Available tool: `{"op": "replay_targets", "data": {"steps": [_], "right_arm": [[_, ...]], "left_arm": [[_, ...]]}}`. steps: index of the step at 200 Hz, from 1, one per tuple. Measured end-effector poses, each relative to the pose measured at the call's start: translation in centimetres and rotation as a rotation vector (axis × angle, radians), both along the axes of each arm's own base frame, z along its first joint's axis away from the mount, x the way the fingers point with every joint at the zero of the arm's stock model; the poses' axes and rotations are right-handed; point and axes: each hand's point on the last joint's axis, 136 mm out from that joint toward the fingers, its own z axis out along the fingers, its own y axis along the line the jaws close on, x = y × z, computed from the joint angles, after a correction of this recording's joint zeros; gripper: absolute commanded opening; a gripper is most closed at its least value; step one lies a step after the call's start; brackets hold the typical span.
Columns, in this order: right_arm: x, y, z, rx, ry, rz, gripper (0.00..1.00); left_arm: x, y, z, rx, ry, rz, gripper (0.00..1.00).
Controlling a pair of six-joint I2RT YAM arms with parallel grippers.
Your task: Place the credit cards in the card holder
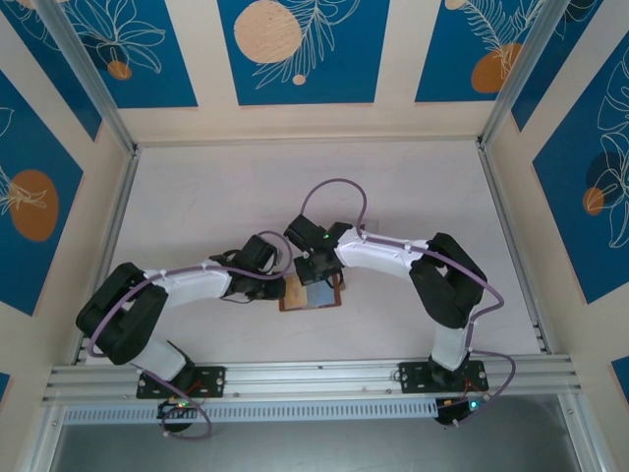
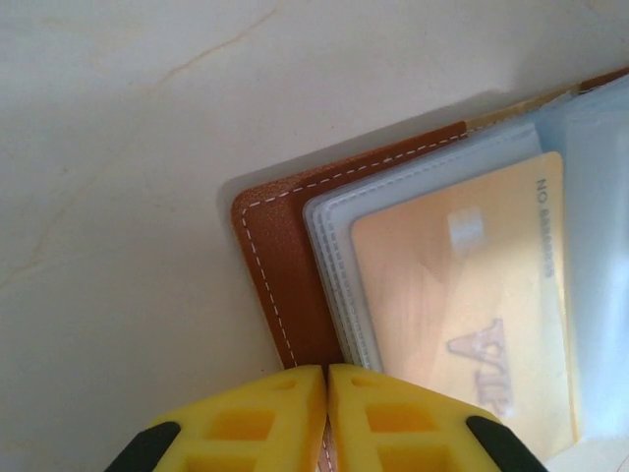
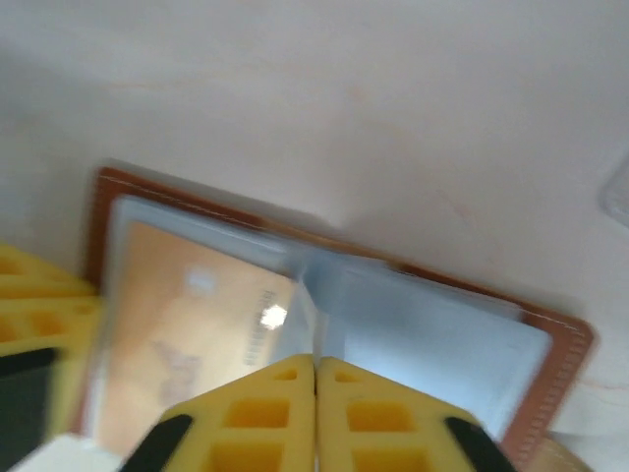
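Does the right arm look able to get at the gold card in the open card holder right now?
Probably not directly: the gold card lies inside a clear sleeve of the card holder, and the right claw is shut, poised over the holder's middle beside it.

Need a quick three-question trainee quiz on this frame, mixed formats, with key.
1. True or false: the card holder lies folded closed on the table.
2. What colour is the card lying in the clear sleeve? A grey, B gold, C blue.
3. Short answer: how do the fingers of the left hand and the right hand stand?

Key: 1 false, it lies open. 2 B. 3 both shut, tips together over the holder.
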Motion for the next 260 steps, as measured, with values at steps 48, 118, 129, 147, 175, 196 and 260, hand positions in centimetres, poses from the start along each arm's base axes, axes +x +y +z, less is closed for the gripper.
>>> {"op": "replay_targets", "data": {"steps": [48, 118, 129, 147, 175, 196, 260], "right_arm": [[-1.1, 3.3, 0.9, 0.214, 0.119, 0.005, 0.31], [-0.8, 0.6, 4.0, 0.389, 0.141, -0.05, 0.34], [-0.8, 0.5, 4.4, 0.402, 0.128, -0.048, 0.34], [-1.3, 0.2, 4.3, 0.411, 0.129, -0.044, 0.35], [-1.5, -0.7, 4.0, 0.406, 0.131, -0.059, 0.35], [-1.0, -1.9, 4.0, 0.396, 0.114, -0.09, 0.35], [0.8, -3.4, 1.8, 0.203, 0.047, -0.1, 0.34]], "left_arm": [[0.2, -0.3, 0.3, -0.019, -0.009, 0.003, 0.16], [0.1, 0.4, 0.5, -0.039, -0.017, 0.052, 0.3], [0.1, 0.5, 0.7, -0.041, -0.02, 0.054, 0.3], [0.0, 1.0, 0.7, -0.032, -0.011, 0.063, 0.3], [-0.1, 1.2, 0.8, -0.029, -0.006, 0.067, 0.32], [-0.2, 1.7, 0.7, -0.021, 0.003, 0.076, 0.32], [-0.4, 2.1, 0.7, -0.01, 0.007, 0.07, 0.3]]}}
